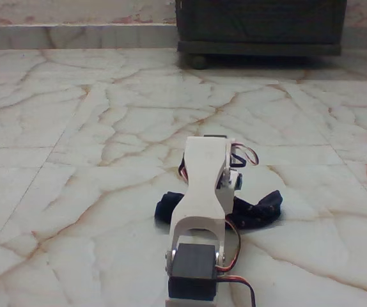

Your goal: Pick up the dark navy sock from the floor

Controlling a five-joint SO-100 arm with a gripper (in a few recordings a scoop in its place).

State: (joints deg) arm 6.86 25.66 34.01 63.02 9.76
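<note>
In the fixed view the white arm (204,192) reaches away from the camera, bent down over the dark navy sock (260,211), which lies crumpled on the floor (75,128) and shows on both sides of the arm. The arm hides the gripper, so whether it is apart or together cannot be told. A dark wooden cabinet (260,25) stands at the far wall.

Fixed view count: 1 dark navy sock (263,210), partly hidden behind arm. 1 arm (204,192), white link, 1 black servo block (192,272) visible at its near end. 1 dark wooden cabinet (260,25), 1 round foot (198,61) seen. Floor (75,160): marble tiles, approx. 6+ by seams.
</note>
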